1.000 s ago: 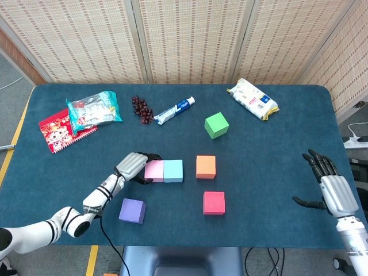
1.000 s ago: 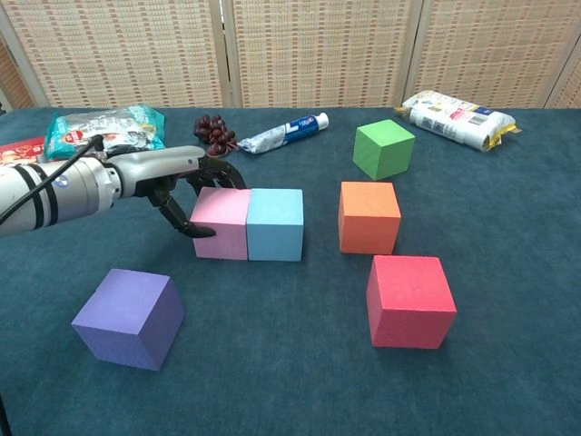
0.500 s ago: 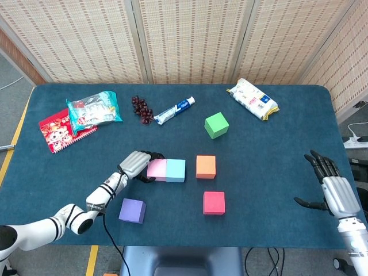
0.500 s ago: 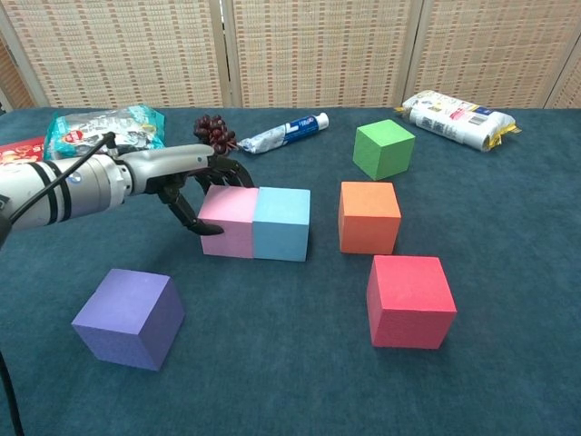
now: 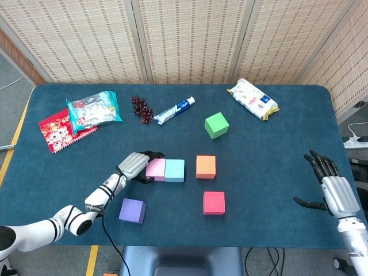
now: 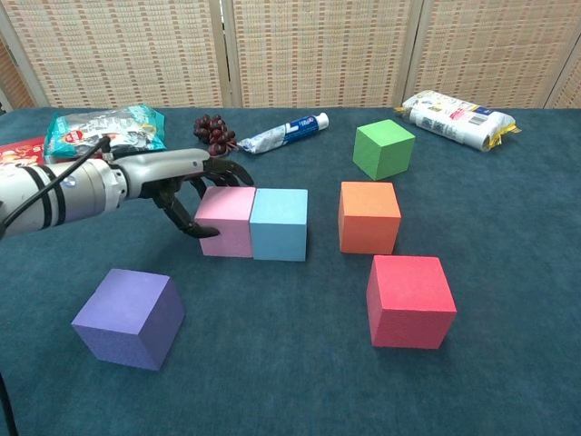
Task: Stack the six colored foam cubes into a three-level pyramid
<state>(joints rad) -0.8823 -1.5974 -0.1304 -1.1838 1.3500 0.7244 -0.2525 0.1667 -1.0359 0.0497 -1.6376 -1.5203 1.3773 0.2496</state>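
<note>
My left hand grips the pink cube from its left side, fingers curled over the top edge and thumb low on the near-left face. The light-blue cube stands flush against the pink cube's right side. An orange cube sits a little further right, with a red cube in front of it. A green cube lies behind them, and a purple cube near the front left. At the table's right edge my right hand is open and holds nothing.
Along the back lie a teal snack bag, a red packet, a cluster of dark fruit, a toothpaste tube and a white packet. The table's front edge runs just below the purple cube.
The left hand pushed the pink and light-blue cubes slightly to the right, then drew them back a little. The right hand has barely moved.
</note>
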